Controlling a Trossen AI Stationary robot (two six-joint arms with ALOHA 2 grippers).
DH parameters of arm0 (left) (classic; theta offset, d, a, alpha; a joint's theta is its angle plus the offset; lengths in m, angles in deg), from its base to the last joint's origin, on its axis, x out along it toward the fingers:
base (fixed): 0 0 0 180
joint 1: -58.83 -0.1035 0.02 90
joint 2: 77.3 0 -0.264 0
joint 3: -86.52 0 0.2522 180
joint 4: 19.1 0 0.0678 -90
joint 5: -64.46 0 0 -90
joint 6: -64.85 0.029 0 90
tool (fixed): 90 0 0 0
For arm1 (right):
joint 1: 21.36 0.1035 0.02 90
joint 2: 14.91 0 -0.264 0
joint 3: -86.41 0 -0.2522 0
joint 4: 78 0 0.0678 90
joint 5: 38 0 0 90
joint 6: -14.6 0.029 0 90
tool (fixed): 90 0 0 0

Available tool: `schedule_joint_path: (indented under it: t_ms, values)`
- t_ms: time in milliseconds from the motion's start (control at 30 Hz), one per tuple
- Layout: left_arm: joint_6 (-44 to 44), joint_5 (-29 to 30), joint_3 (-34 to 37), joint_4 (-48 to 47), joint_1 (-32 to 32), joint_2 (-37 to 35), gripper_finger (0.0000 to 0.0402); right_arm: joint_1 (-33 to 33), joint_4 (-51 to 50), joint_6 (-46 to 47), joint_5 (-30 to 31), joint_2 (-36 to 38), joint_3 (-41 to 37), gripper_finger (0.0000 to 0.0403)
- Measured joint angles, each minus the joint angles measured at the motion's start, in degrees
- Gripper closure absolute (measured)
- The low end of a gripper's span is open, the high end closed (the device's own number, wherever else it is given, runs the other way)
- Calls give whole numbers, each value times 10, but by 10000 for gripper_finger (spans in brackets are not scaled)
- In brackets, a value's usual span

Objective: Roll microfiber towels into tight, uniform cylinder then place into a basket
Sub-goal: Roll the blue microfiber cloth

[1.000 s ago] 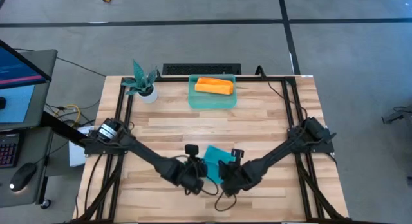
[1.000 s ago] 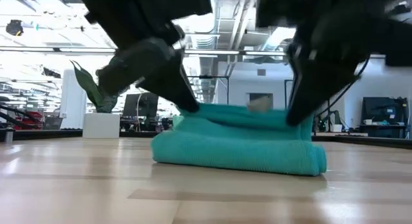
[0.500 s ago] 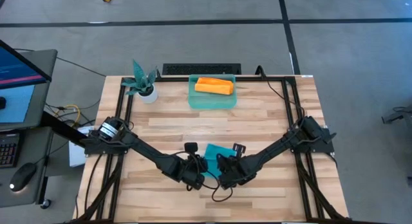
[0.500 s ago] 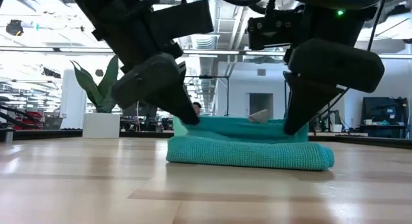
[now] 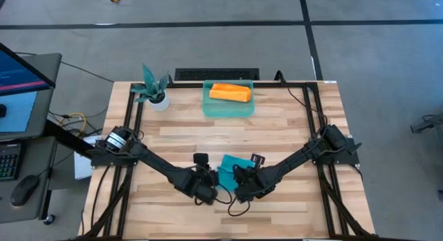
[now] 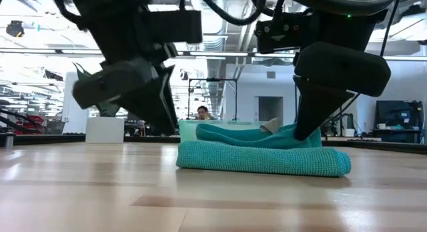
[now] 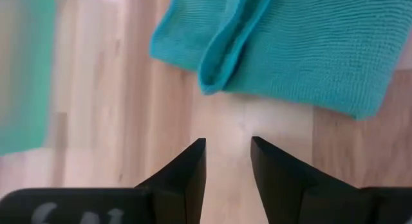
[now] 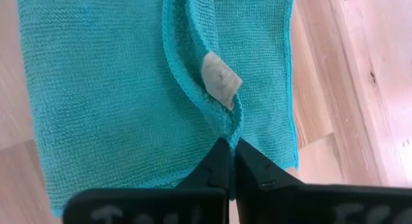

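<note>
The teal-blue towel lies folded flat on the table's near middle, a raised fold running along its top. My right gripper is shut on that fold at the towel's right end. My left gripper stands open just off the towel's left end, touching nothing. At the far middle, the orange-yellow towel rests rolled in the teal-green basket. My right gripper pinches the raised fold of the towel between its two fingers, close to a small beige label. The fingers come from above, slanting down. The fold stands lifted a little; the rest of the towel lies on the table.
A potted teal plant stands at the far left of the table. Black frame rails run along the left and right sides. Bare wood lies between the towel and the basket.
My left gripper has opened, let go of the towel's left end and drawn back toward the table's left edge. The left end of the raised fold has sunk onto the towel. My right gripper has kept its hold.
</note>
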Motion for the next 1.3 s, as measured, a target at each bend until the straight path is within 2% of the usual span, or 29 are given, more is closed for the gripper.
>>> schedule_joint_path:
  t_ms: [100, 200, 300, 433, 533, 633, 733, 933, 1133, 1300]
  values:
    - [-2, 24, -11, -1, 19, -1, 289, -1, 0, 4, -1, 0, 0, 391]
    - [32, 12, -13, 42, 36, -3, 292, -1, -11, 27, -2, 0, 0, 392]
    - [77, -19, 0, 118, 49, -3, 294, -1, -36, 43, -2, 0, 0, 383]
    - [151, -54, 42, 266, 49, -3, 295, 1, -56, 55, -2, 0, 0, 375]
    - [181, -37, 71, 345, 33, -3, 295, 1, -52, 58, -2, 0, 0, 379]
    - [194, -4, 87, 371, 17, -3, 295, 1, -47, 45, -7, 0, 0, 387]
    - [195, -20, 93, 399, -3, -3, 295, 1, -29, 30, -18, 0, 0, 389]
    - [169, -133, 130, 455, -32, -3, 295, 1, -23, 35, -19, 0, 0, 383]
    - [153, -136, 161, 481, -37, -3, 295, -2, -24, 44, -19, 0, 0, 389]
    - [107, -163, 166, 481, -44, 6, 295, -9, -30, 64, -10, 0, 0, 382]
